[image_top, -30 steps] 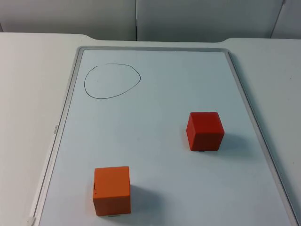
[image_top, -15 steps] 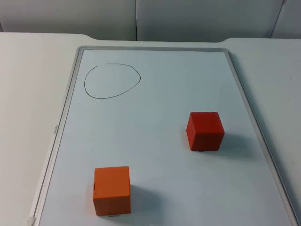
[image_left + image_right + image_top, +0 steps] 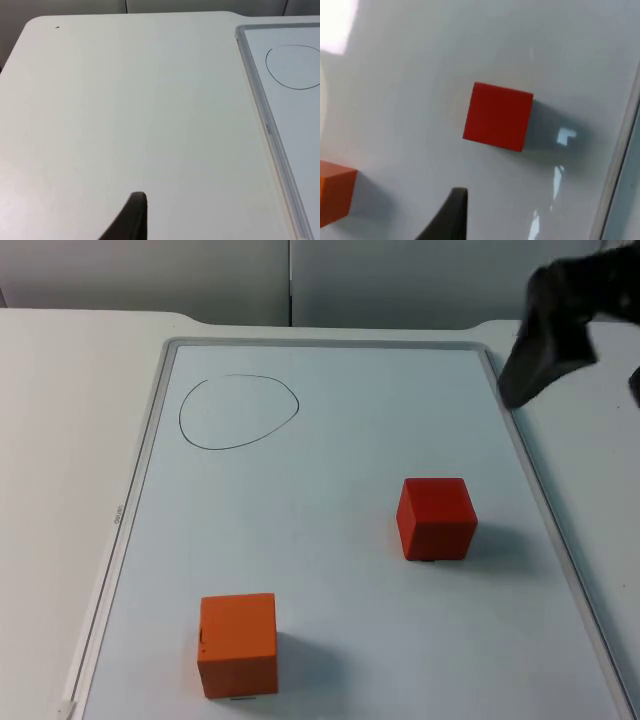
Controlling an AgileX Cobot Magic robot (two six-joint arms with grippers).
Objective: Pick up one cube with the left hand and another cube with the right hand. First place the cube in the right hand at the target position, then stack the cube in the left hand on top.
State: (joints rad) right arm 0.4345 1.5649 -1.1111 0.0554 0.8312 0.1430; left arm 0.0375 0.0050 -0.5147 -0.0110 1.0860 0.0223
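Broadly, white table top [image 3: 60,440] carries a whiteboard [image 3: 330,630] with a grey frame, lying flat and taking up most of the surface between the two arms' sides. Right arm reaches in over the board's far right corner, dark and smeared by motion; right gripper [image 3: 540,355] hangs above the frame edge there, well apart from both cubes, jaws open. Left gripper [image 3: 131,220] sits over bare table beside the board's left frame, one black fingertip visible, jaw state cannot be told. Red cube [image 3: 436,518] rests on the board's right half, roughly mid-depth; right wrist view looks down on it. Orange cube [image 3: 238,644] rests near the board's front left, well apart from the red one. Hand-drawn circle [image 3: 239,412] marks the far left of the board, nothing inside it.
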